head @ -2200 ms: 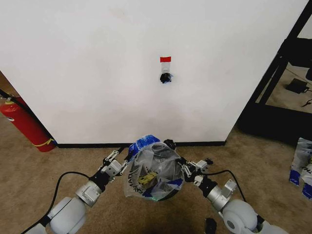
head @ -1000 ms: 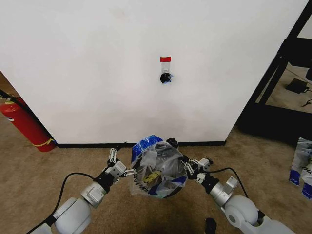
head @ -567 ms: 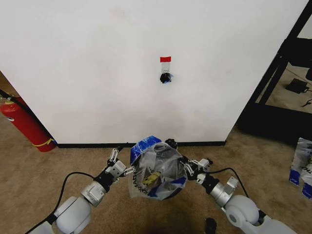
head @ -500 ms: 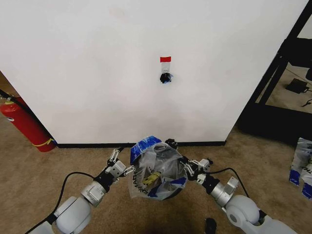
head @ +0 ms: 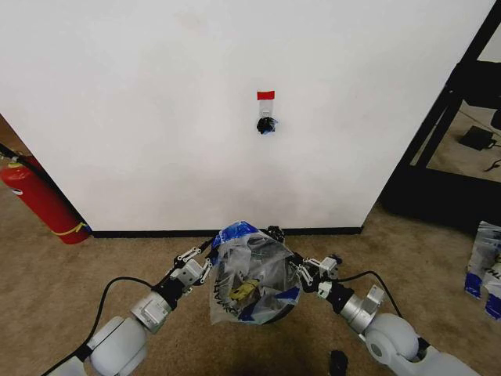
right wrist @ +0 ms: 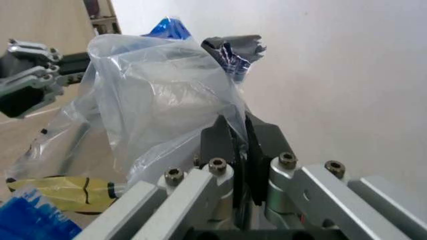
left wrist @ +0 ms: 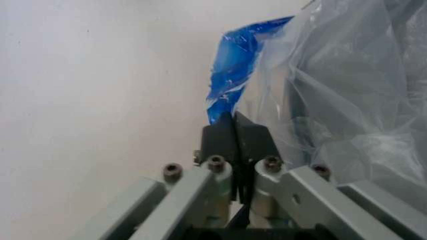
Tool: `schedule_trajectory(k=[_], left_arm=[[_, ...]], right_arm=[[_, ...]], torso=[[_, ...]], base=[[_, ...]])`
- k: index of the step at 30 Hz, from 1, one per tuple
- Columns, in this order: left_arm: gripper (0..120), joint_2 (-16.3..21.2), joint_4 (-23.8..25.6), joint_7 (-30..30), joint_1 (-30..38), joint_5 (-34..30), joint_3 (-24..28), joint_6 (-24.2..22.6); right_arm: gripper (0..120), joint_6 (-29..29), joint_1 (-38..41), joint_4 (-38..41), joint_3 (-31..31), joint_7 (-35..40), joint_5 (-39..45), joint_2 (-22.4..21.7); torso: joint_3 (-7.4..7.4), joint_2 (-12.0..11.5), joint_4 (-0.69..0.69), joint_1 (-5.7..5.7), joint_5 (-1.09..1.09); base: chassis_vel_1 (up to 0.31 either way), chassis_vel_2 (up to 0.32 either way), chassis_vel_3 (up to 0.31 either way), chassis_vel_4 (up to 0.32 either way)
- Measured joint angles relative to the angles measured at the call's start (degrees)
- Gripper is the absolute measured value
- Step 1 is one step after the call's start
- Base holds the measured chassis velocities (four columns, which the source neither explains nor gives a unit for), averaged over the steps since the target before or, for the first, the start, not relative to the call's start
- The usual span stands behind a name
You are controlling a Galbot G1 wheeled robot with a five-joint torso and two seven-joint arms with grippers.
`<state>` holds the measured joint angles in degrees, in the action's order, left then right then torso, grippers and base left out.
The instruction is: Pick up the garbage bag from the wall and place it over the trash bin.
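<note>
The garbage bag (head: 252, 278) hangs spread between both grippers, over the trash bin. The left gripper (head: 205, 262) is pinched closed on its left edge, the right gripper (head: 295, 269) likewise on its right edge. Behind stands the wall (head: 156, 117).

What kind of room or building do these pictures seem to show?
Probably an office or lab space rather than a home. The floor is plain brown carpet below a bare white wall with a black baseboard, a red fire extinguisher stands at the left, and a black metal rack stands at the right.
</note>
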<state>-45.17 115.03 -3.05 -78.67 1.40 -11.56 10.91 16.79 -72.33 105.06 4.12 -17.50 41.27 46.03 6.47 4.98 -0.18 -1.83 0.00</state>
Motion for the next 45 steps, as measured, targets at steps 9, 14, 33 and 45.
schedule_trajectory(k=[9,14,33,45], left_arm=[[0,-0.5,-0.8,-0.4,0.4,0.8,0.0,0.1],[0,-0.4,-3.4,-1.0,1.1,1.4,-0.6,-0.1],[0,-0.7,-5.9,-0.4,0.8,2.5,-0.3,0.8],[0,-1.8,-9.6,-1.3,1.8,2.4,0.0,1.9]], right_arm=[[1,1.2,-0.2,-0.6,0.4,-5.1,0.6,-0.2],[1,2.3,-0.2,-1.8,1.1,-12.8,3.2,-0.4],[1,5.6,1.3,-3.8,1.0,-11.5,7.2,1.2],[1,3.7,0.5,-0.6,0.1,-9.3,16.9,1.4]], torso=[[0.00,0.0,0.00,0.00,0.00],[0.00,0.0,0.00,0.00,0.00],[0.00,0.0,0.00,0.00,0.00],[0.00,0.0,0.00,0.00,-0.01]], base=[[0.000,0.000,0.000,0.000],[0.000,0.000,0.000,0.000],[0.000,0.000,0.000,0.000],[0.000,0.000,0.000,0.000]])
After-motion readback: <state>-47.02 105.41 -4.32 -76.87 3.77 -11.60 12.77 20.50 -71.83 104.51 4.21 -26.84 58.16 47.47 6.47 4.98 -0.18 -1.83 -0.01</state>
